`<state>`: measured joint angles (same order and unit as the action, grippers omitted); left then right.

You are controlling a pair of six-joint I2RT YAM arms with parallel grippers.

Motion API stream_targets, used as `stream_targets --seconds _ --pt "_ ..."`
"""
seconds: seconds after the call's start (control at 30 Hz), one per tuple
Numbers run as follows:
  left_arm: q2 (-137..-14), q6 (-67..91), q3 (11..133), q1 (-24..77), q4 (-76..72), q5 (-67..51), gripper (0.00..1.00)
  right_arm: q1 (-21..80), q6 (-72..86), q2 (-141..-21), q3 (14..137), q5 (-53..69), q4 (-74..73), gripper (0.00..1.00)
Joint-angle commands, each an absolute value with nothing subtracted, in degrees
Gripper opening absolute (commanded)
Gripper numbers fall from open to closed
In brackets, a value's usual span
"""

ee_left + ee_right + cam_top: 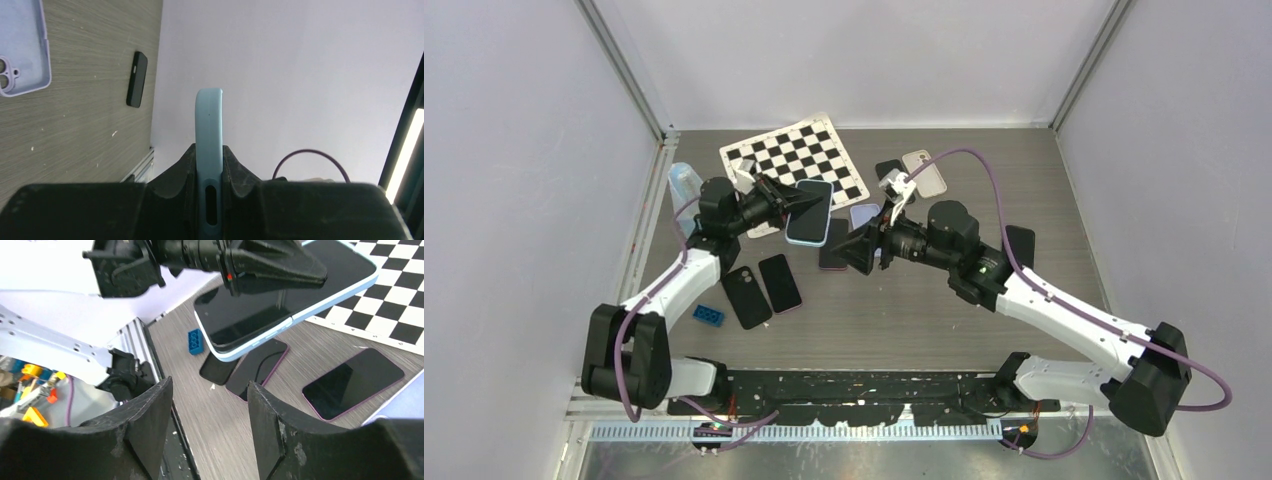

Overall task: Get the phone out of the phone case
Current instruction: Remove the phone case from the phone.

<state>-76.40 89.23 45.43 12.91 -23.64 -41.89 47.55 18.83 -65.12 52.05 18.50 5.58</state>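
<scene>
The left hand (784, 203) grips the phone (810, 212) in its blue case (209, 125) above the bench (924, 310). The right hand (852, 250) hangs open and empty beside it.

Inspection of my grey wood-grain desk (924, 320), bearings taken from its centre in the top view.

- 11 o'clock: checkerboard sheet (794, 160), lying flat.
- 10 o'clock, at the desk's edge: pale blue translucent object (684, 182); I cannot tell what it is.
- 8 o'clock: two dark phones close together, the left dark phone (746, 297) and the right dark phone (780, 283). A blue brick (708, 316) lies just beside them.
- Centre: purple-edged phone (352, 382), with a lavender case (864, 214) near it at 1 o'clock.
- 1 o'clock: clear case (924, 172), with a small black item (887, 168) beside it.
- 3 o'clock: black phone (1020, 245), well apart from the rest.
</scene>
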Motion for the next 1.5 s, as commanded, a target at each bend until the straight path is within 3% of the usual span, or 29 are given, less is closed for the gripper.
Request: stream_targets --seconds 0.0,0.1,0.27,0.4,0.77,1.47 --pt "-71.34 94.41 43.1 12.39 -28.64 -34.29 0.0 47.47 26.78 -62.38 52.42 19.52 12.16 0.62" --pt "-70.18 95.12 41.53 12.4 -28.09 -32.26 0.0 47.46 29.5 -63.13 53.42 20.57 13.04 0.56" --pt "-68.73 94.81 40.03 12.39 -26.76 -30.02 0.0 47.46 35.59 -64.78 52.96 25.92 20.01 0.31" --pt "-68.47 95.16 39.64 12.48 -27.96 -29.53 0.0 47.49 40.04 -67.24 53.05 28.23 23.95 0.24" --pt "-67.91 99.3 40.24 12.72 -23.08 -27.89 0.0 47.23 48.47 -74.25 55.3 18.75 21.52 0.27" --pt "-69.58 98.44 41.71 14.48 -26.88 -31.67 0.0 41.26 59.97 -79.86 54.19 18.12 25.72 0.32"
